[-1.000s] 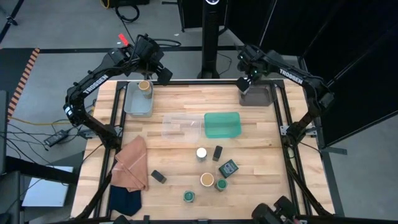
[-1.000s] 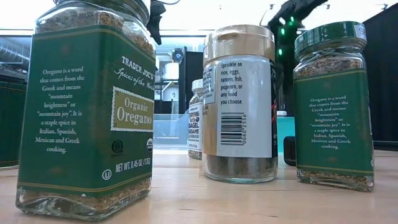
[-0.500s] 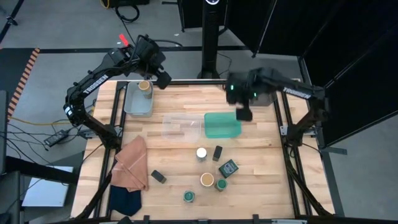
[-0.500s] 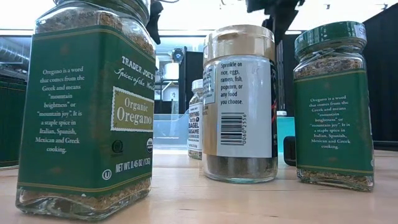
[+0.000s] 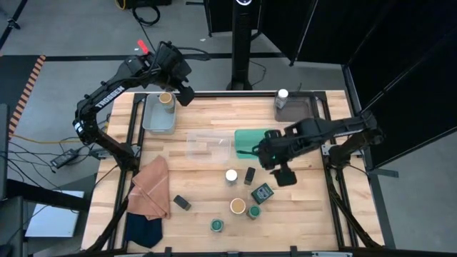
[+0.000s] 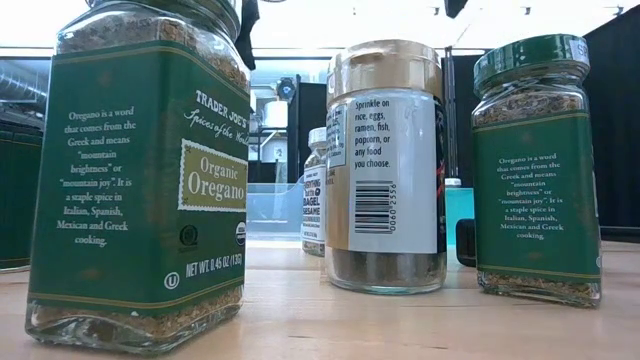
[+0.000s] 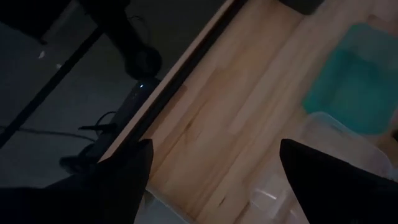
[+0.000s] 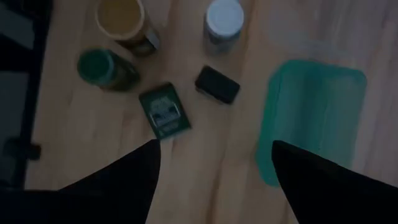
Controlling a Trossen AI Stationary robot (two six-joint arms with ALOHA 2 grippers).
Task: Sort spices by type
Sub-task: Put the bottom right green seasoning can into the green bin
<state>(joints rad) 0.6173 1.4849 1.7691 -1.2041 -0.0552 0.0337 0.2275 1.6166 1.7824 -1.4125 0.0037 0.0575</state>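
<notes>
Progress: early. You have two jars placed so far. One tan-lidded jar [image 5: 166, 99] sits in the clear tray [image 5: 153, 123] directly below your left end effector [image 5: 184, 91], which hangs at the far left corner of the surface [image 5: 207, 175] with its fingers spread and nothing between them. One white-lidded jar [image 5: 283, 95] stands in the grey tray [image 5: 298, 111], well behind your right end effector [image 5: 284, 175].

Still unsorted, as far as the high view shows: seven items loose on the near half of the surface. The right end effector, fingers apart and carrying nothing, hovers over this group. Just beside it, toward the near edge, lies the green-labelled tin [image 5: 262, 193]; on its left are a small dark tin [image 5: 250, 175] and a second white-lidded jar [image 5: 231, 175]. Farther toward the near edge stand another tan-lidded jar [image 5: 238, 206] and a green-lidded jar [image 5: 253, 212]. A second green-lidded jar [image 5: 217, 225] and another dark tin [image 5: 182, 203] lie well off to its left.

The teal tray [image 5: 255, 143] behind the right end effector appears to hold nothing, though the arm partly covers it. The middle clear tray [image 5: 208, 144] also looks unused.

Judgement: most of the sorting remains.
</notes>
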